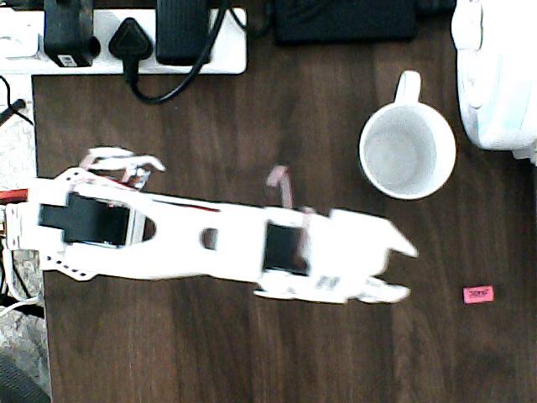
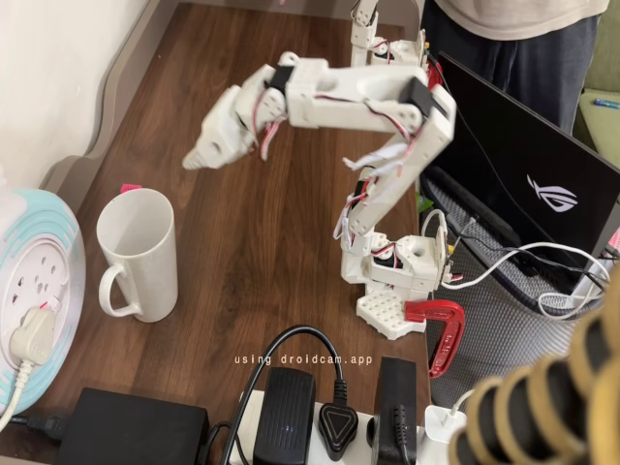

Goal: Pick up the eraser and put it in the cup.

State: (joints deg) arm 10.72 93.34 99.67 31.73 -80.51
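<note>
The eraser (image 1: 478,294) is a tiny pink-red block lying flat on the dark wooden table at the right of the overhead view; in the fixed view the eraser (image 2: 129,187) peeks out just behind the cup. The cup (image 1: 408,151) is a white mug standing upright with nothing in it, its handle pointing to the top edge; in the fixed view the cup (image 2: 139,254) stands at the left. My white gripper (image 1: 406,271) hovers above the table, open and holding nothing, left of the eraser and below the cup. In the fixed view the gripper (image 2: 199,153) hangs above and beyond the cup.
A white power strip (image 1: 126,42) with black plugs and a black adapter (image 1: 344,21) line the top edge. A large round white cable reel (image 1: 503,75) stands right of the cup. A laptop (image 2: 523,174) and a person (image 2: 513,29) are beside the arm's base.
</note>
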